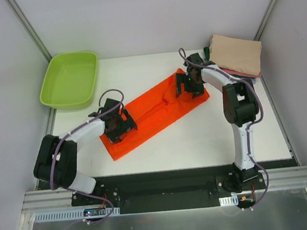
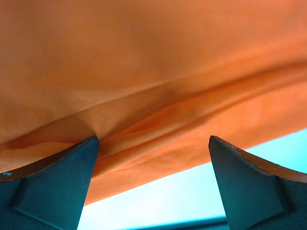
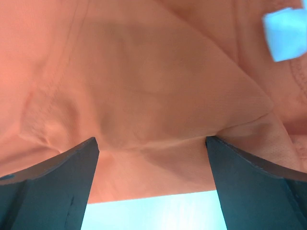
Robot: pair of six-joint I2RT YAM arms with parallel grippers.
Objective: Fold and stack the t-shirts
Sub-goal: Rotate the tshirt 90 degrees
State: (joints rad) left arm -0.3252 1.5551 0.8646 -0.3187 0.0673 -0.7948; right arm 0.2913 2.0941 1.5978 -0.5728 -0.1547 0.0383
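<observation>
A bright orange t-shirt (image 1: pixel 153 114) lies folded into a long strip, running diagonally across the white table. My left gripper (image 1: pixel 117 126) is open, its fingertips pressed down on the strip's lower left end; the orange cloth (image 2: pixel 144 72) fills the left wrist view between the spread fingers (image 2: pixel 57 182). My right gripper (image 1: pixel 190 84) is open on the strip's upper right end, with cloth (image 3: pixel 144 86) under its spread fingers (image 3: pixel 53 187). A tan folded shirt (image 1: pixel 238 53) lies on a salmon-pink one (image 1: pixel 244 73) at the far right corner.
A lime-green plastic tub (image 1: pixel 70 80) stands at the far left corner. The white table (image 1: pixel 200 137) ends at a black rail along the near edge. Grey walls close in on both sides.
</observation>
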